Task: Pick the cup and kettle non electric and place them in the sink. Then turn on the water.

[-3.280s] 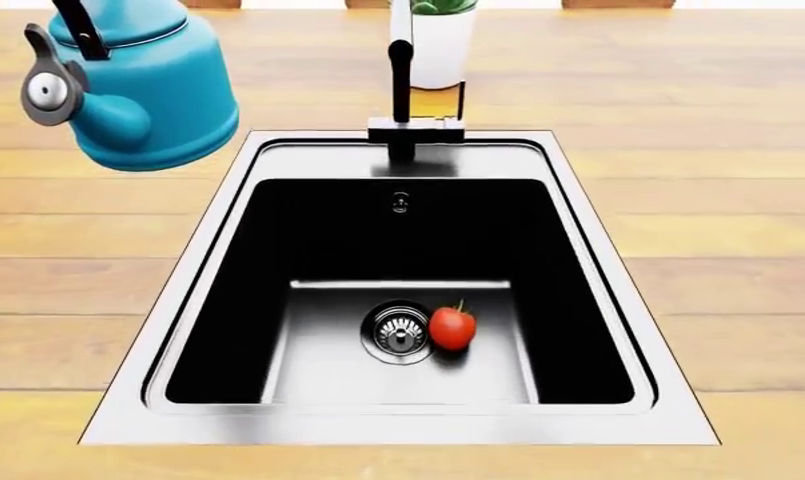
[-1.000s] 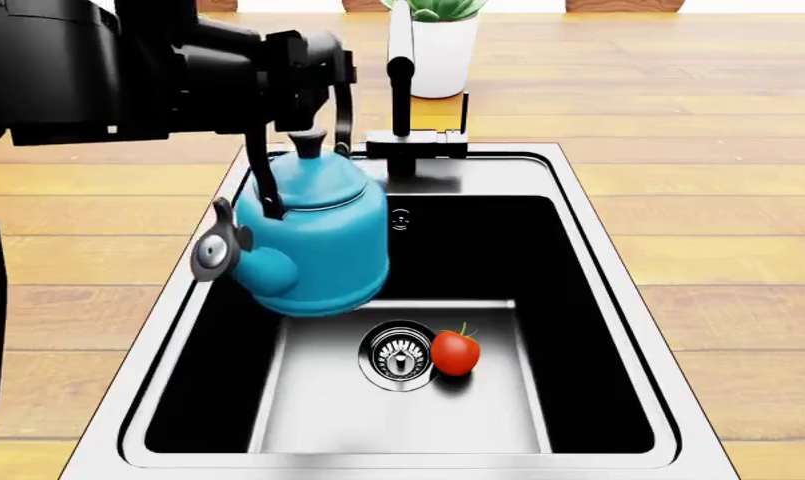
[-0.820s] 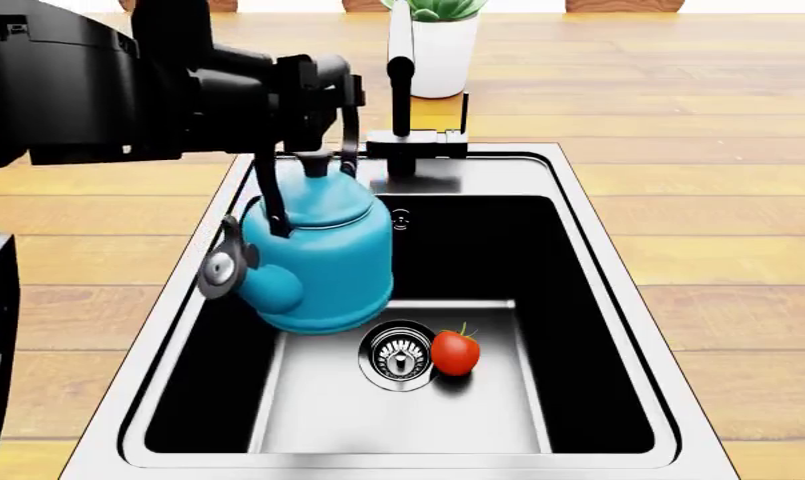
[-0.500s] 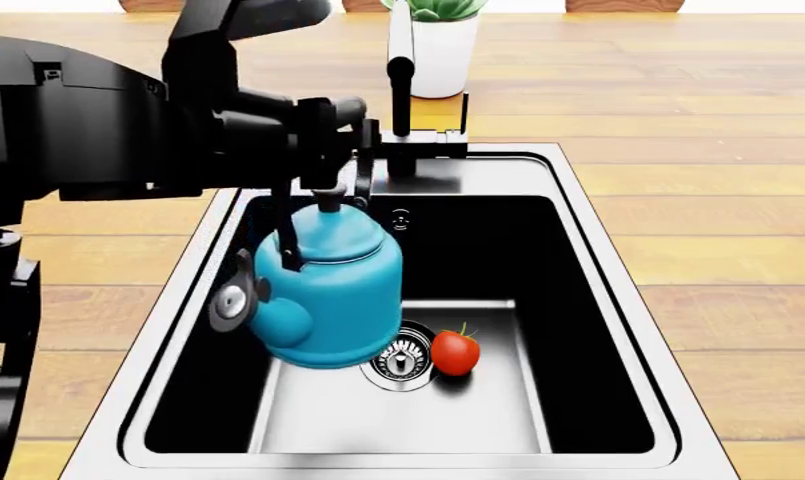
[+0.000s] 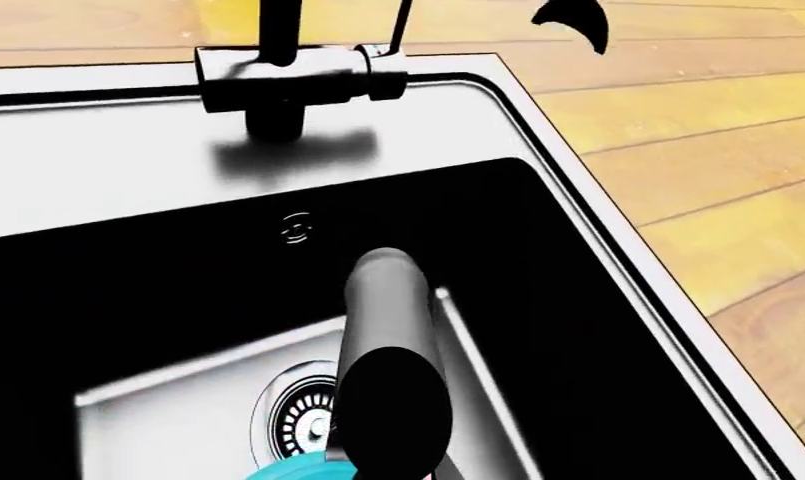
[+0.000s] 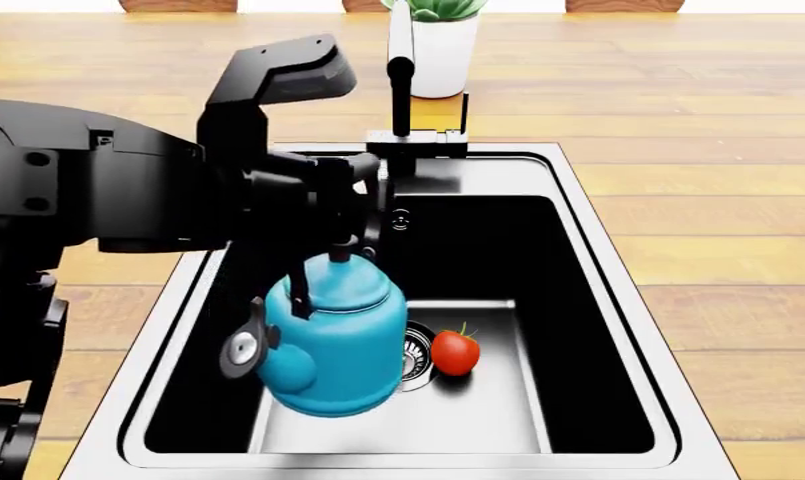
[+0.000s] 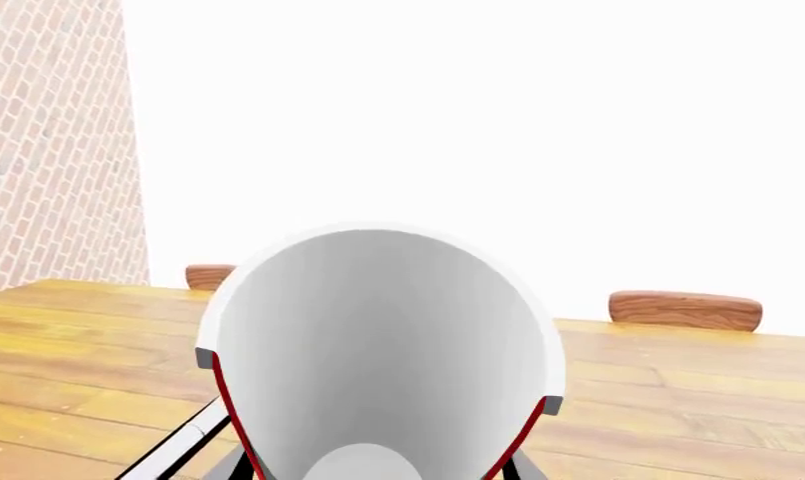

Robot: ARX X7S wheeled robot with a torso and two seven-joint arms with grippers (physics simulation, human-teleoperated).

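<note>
Teal kettle (image 6: pixel 325 340), handle clamped in my left claw (image 6: pixel 353 222), hangs inside the sink (image 6: pixel 602 300), not set down; pale grey cup (image 7: pixel 382 350) fills my right claw's view, apparently gripped there, unplaced; faucet (image 6: pixel 401 85) untouched, no water running.

No readable text, label, brand, number or sign showed in any view. The kettle (image 6: pixel 333 345), the sink (image 6: pixel 602 260), the faucet (image 6: pixel 402 90) and the cup (image 7: pixel 382 350) all bore plain, unmarked surfaces.
</note>
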